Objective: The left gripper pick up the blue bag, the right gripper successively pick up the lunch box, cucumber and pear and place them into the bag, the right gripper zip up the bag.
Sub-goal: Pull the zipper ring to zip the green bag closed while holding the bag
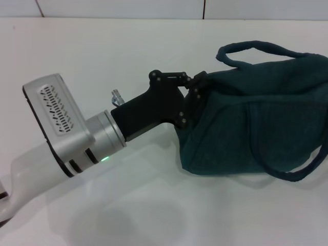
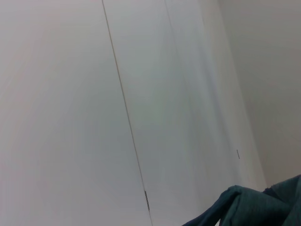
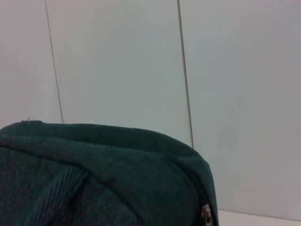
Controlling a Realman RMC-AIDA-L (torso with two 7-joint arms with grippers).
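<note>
The blue bag (image 1: 256, 118) stands upright on the white table (image 1: 92, 56), at the right of the head view, with one loop handle (image 1: 256, 47) at its far side and one (image 1: 300, 173) at its near side. My left gripper (image 1: 197, 84) reaches in from the left and is shut on the bag's left end. The bag's fabric also shows in the left wrist view (image 2: 249, 207) and fills the lower left of the right wrist view (image 3: 94, 179), with a small metal zipper part (image 3: 206, 214) at its edge. The right gripper, the lunch box, the cucumber and the pear are out of view.
My left arm's silver wrist with its green light (image 1: 104, 159) lies low over the table's near left. A white panelled wall (image 1: 154, 7) stands behind the table's far edge.
</note>
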